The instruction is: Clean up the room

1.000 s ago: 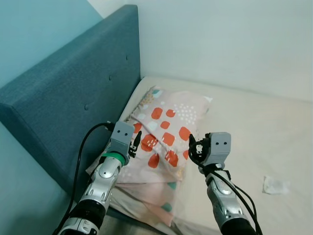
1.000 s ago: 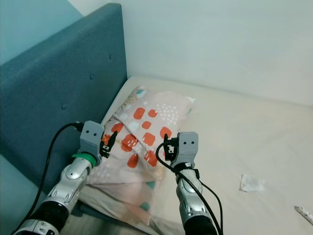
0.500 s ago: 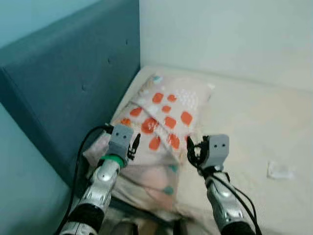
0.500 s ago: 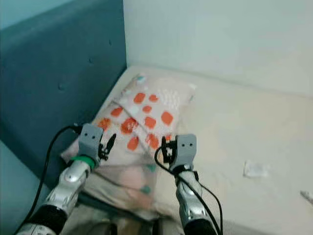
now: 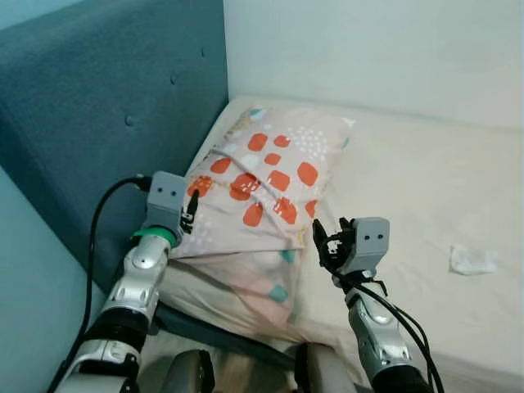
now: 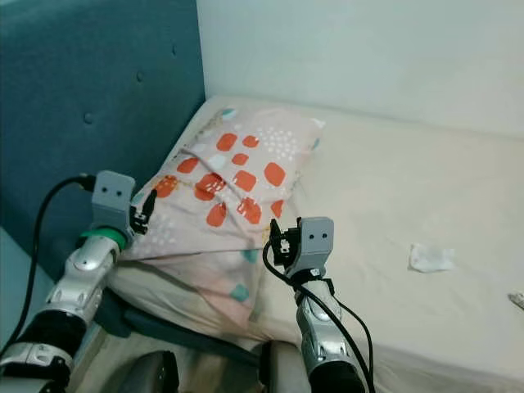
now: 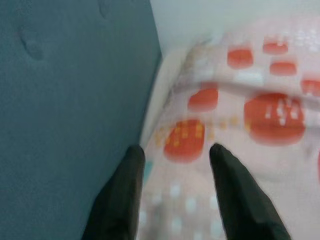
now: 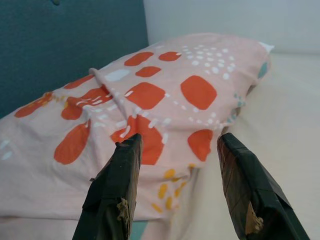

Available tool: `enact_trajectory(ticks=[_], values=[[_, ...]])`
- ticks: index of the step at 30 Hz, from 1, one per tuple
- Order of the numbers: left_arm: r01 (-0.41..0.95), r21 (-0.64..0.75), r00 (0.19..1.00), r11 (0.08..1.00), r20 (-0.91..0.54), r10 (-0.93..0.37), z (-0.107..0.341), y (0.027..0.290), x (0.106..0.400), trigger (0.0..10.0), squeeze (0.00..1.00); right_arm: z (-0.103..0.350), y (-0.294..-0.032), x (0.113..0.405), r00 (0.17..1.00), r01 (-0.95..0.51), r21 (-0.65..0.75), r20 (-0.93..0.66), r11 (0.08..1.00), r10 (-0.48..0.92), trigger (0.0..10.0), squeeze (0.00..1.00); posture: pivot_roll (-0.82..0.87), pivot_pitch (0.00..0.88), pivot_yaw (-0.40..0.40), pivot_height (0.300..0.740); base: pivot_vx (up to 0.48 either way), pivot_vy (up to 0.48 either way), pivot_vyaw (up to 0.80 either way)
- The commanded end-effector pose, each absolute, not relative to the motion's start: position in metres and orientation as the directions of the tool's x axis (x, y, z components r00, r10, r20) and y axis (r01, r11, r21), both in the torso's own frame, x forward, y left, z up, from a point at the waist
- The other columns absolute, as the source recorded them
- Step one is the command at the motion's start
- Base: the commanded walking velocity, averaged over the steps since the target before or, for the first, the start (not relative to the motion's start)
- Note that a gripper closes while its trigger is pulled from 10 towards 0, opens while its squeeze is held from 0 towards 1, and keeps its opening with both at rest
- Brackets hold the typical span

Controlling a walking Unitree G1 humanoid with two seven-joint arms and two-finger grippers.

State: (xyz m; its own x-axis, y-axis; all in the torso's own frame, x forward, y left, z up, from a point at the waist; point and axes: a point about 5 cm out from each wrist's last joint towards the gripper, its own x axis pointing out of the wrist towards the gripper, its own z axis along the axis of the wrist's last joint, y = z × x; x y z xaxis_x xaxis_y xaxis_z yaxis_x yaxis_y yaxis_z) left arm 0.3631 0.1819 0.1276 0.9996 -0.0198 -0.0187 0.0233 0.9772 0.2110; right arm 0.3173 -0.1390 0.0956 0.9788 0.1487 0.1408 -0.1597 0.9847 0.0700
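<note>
Where mattress (image 5: 426,196) meets teal headboard (image 5: 90,106), patterned pillow (image 5: 262,188) lies.

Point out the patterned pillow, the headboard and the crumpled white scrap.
Pink pillow with orange patches (image 5: 270,184), left eye view, its top face.
Blue padded headboard (image 5: 106,106), left eye view, front panel.
Crumpled white scrap (image 5: 472,259), left eye view, its middle.

Left gripper (image 5: 191,214) has swung outward beside pillow (image 5: 262,188).

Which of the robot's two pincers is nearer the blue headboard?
The left pincer: it sits at the pillow's edge beside the headboard. The right pincer hovers at the pillow's opposite side, over the mattress.
</note>
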Motion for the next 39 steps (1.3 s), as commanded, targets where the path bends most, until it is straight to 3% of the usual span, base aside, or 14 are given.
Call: enact_trajectory(ticks=[1,6,7,11,13,17,26,27,37,39], values=[[0.053,0.188,0.994,0.981,-0.103,-0.034,0.115,0.185,0.362,10.0,1.00,0.092,-0.137,0.315,0.981,-0.162,0.088,0.126,0.983,0.151,10.0,0.00,-0.04,0.050,0.049,0.610,0.000,0.000,0.00],[0.101,0.121,0.983,0.987,-0.164,-0.080,0.109,0.182,0.365,10.0,1.00,0.089,-0.136,0.316,0.982,-0.167,0.121,0.106,0.978,0.155,10.0,0.00,-0.03,0.081,0.046,0.610,0.000,0.000,0.00],[0.114,0.038,0.976,0.993,-0.191,-0.105,0.111,0.174,0.371,10.0,1.00,0.090,-0.135,0.321,0.985,-0.158,0.174,0.090,0.972,0.144,10.0,0.00,-0.04,0.117,0.047,0.610,0.000,0.000,0.00],[0.112,0.020,0.976,0.994,-0.192,-0.106,0.113,0.172,0.373,10.0,1.00,0.090,-0.134,0.323,0.987,-0.152,0.191,0.087,0.970,0.137,10.0,0.00,-0.04,0.123,0.048,0.610,0.000,0.000,0.00],[0.099,-0.040,0.978,0.994,-0.181,-0.105,0.124,0.168,0.381,10.0,1.00,0.098,-0.133,0.332,0.990,-0.129,0.270,0.092,0.954,0.107,10.0,0.00,-0.05,0.179,0.054,0.610,0.000,0.000,0.00],[0.080,-0.100,0.980,0.992,-0.172,-0.097,0.136,0.171,0.389,10.0,1.00,0.103,-0.132,0.339,0.992,-0.114,0.396,0.092,0.911,0.084,10.0,0.00,-0.05,0.200,0.053,0.610,0.000,0.000,0.00],[0.068,-0.157,0.983,0.985,-0.161,-0.094,0.160,0.184,0.401,10.0,1.00,0.100,-0.121,0.351,0.993,-0.099,0.697,0.025,0.710,0.115,10.0,0.00,-0.04,0.299,0.050,0.610,0.000,0.000,0.00],[0.077,-0.154,0.982,0.985,-0.160,-0.102,0.161,0.183,0.402,10.0,0.00,0.099,-0.120,0.353,0.994,-0.073,0.717,-0.001,0.693,0.106,10.0,0.00,-0.04,0.299,0.050,0.610,0.000,0.000,0.00],[0.078,-0.230,0.951,0.970,-0.276,-0.142,0.138,0.170,0.396,10.0,0.00,0.089,-0.108,0.357,0.979,-0.074,0.729,-0.076,0.681,0.187,10.0,0.00,-0.05,0.328,0.044,0.610,0.000,0.000,0.00],[0.141,-0.211,0.920,0.967,-0.333,-0.207,0.127,0.159,0.392,10.0,0.00,0.087,-0.112,0.358,0.974,-0.054,0.729,-0.113,0.682,0.198,10.0,0.00,-0.05,0.335,0.043,0.610,0.000,0.000,0.00]])
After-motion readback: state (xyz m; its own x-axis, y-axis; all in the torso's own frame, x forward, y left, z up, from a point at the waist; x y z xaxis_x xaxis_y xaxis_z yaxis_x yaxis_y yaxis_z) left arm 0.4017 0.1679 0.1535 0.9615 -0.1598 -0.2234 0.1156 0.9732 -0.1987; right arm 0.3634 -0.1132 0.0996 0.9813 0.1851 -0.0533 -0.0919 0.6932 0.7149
